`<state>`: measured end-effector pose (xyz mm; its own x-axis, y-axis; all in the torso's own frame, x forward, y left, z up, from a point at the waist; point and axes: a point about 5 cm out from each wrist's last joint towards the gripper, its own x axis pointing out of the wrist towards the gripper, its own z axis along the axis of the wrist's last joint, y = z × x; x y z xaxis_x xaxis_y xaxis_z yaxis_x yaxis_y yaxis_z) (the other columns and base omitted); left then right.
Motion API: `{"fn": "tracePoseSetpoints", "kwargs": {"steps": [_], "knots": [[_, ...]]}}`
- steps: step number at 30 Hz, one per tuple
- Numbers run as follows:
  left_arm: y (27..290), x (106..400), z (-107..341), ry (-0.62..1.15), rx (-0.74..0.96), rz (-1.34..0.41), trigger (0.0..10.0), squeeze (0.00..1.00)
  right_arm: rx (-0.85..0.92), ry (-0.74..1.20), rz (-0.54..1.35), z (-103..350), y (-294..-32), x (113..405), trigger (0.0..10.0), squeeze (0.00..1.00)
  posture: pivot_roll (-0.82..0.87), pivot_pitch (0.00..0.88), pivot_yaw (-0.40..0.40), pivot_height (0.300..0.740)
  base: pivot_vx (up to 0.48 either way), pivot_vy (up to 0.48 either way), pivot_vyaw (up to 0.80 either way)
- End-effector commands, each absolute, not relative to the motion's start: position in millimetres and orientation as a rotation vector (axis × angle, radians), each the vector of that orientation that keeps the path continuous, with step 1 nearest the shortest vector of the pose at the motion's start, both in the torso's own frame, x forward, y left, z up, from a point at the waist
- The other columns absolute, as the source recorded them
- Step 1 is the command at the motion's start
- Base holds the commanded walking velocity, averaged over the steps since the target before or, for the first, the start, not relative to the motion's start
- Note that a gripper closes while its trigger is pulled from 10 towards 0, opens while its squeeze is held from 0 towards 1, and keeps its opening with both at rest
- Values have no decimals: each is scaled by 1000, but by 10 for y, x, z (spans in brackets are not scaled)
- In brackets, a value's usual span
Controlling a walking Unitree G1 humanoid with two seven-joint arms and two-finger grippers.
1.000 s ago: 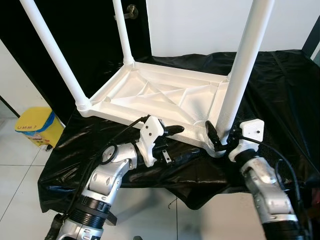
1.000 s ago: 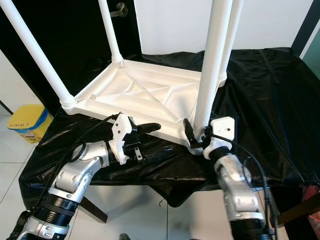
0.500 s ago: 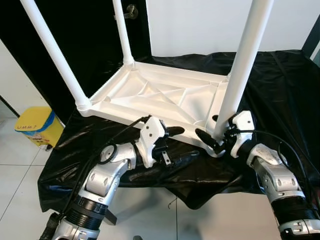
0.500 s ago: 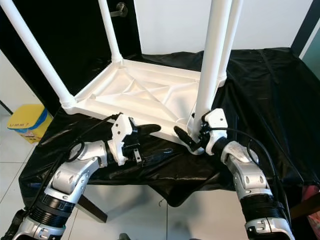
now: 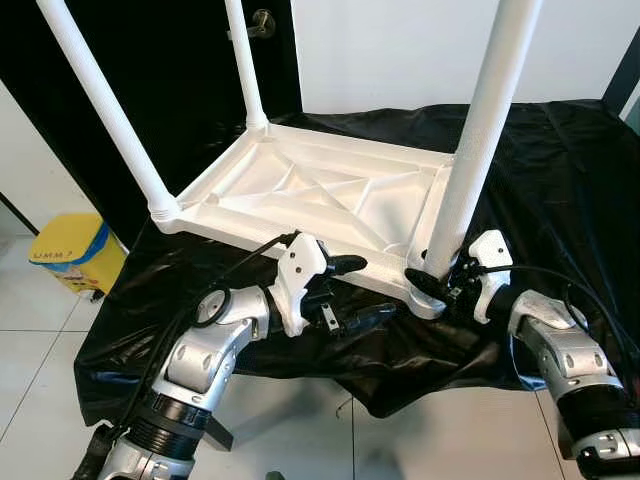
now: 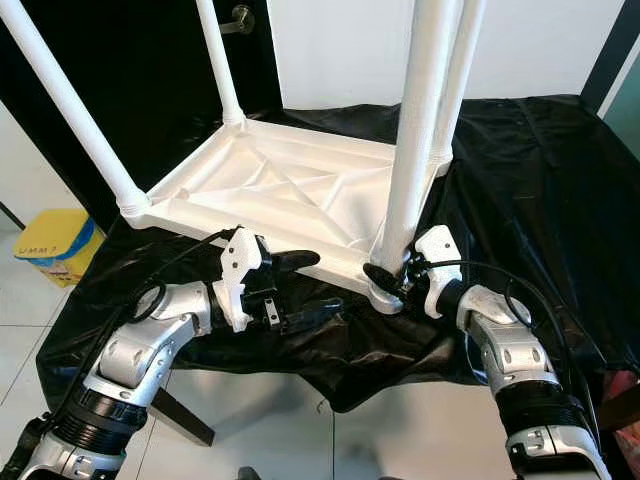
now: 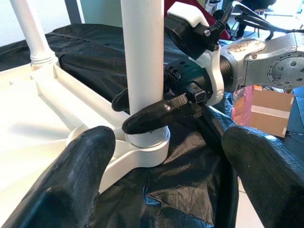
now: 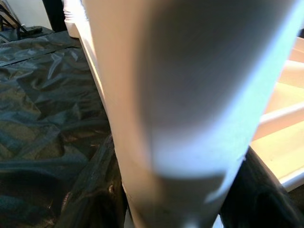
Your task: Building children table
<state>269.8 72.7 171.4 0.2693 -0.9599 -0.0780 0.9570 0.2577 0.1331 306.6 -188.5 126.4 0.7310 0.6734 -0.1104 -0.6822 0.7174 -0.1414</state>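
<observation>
Black cloth [image 5: 560, 180] covers the bench; right pincer [image 6: 388, 282] grips the near leg [image 5: 470, 165] at its socket. Left pincer [image 5: 350, 290], open, should steady the tabletop [image 5: 320, 195] while twisting.

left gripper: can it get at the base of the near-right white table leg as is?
Probably not cleanly. The right gripper is already clamped around the base of that near-right white plastic table leg, occupying the grasp spot. The left gripper sits open beside the upturned white tabletop, facing it.
</observation>
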Motion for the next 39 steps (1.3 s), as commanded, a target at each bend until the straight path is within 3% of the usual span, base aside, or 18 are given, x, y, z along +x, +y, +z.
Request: {"fn": "tracePoseSetpoints", "kwargs": {"steps": [1,2,3,19,32,39], "knots": [[735,2702,1742,-16,191,-1349,10000,0,-175,100,761,1164,-1891,3038,1059,0,-174,0,60,740,0,0,0],[735,2702,1742,-16,191,-1349,10000,0,-175,100,761,1164,-1891,3038,1059,0,-174,0,60,740,0,0,0],[736,2708,1750,-18,191,-1349,10000,0,-168,95,743,1164,-1903,3028,10000,0,-179,0,62,740,0,0,0],[727,2697,1720,-23,177,-1323,10000,0,-113,35,393,1184,-1907,2987,10000,0,-186,0,41,740,0,0,0],[797,2725,1748,-28,182,-1275,10000,0,-58,55,132,1052,-1742,2881,10000,0,-152,12,27,740,0,0,0],[792,2734,1740,-33,172,-1257,10000,0,-13,40,-159,1019,-1631,2789,10000,0,-162,29,31,740,0,0,0]]}}
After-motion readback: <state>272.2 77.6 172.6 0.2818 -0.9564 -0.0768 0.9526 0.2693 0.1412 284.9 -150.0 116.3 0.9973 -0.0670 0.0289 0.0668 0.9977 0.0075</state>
